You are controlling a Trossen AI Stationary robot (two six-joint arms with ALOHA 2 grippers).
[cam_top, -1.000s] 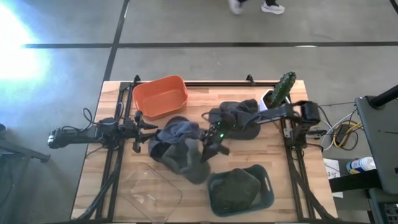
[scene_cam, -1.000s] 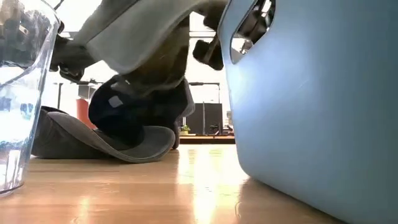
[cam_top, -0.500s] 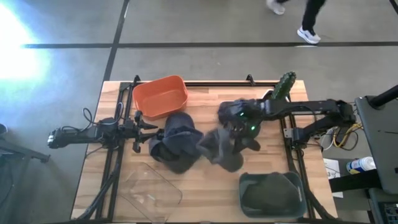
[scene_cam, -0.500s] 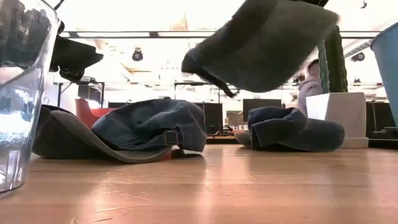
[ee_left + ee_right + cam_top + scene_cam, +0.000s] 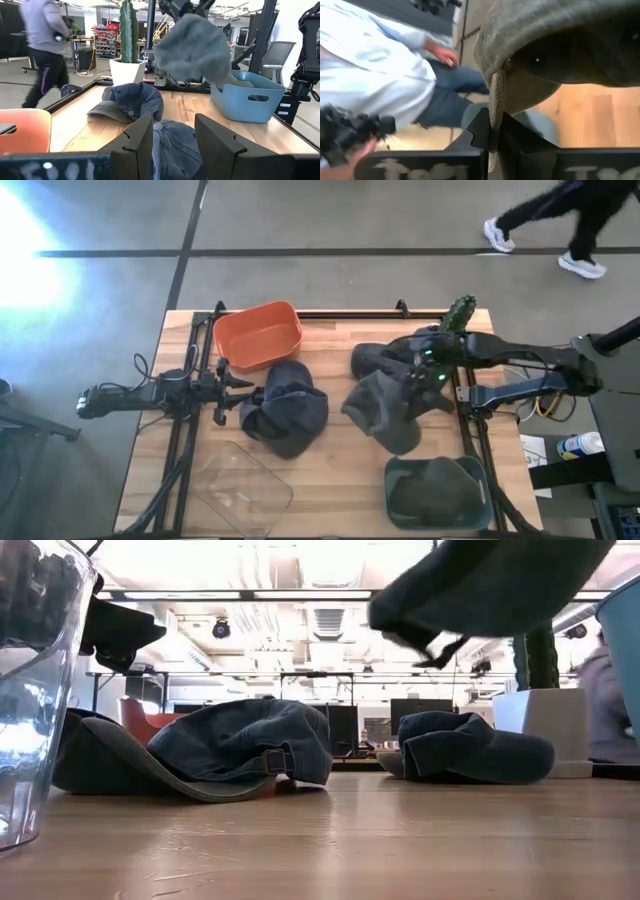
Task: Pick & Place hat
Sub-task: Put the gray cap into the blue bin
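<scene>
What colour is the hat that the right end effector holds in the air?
Grey-green, seen best in the left wrist view: the hat hangs from the right end effector.

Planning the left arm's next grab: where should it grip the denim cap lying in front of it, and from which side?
Probably the brim. The denim cap lies flat before the open left gripper, its crown a soft dome, while the brim is a thin stiff edge lifting off the table. Come in low from the arm's side and pinch that edge.
</scene>
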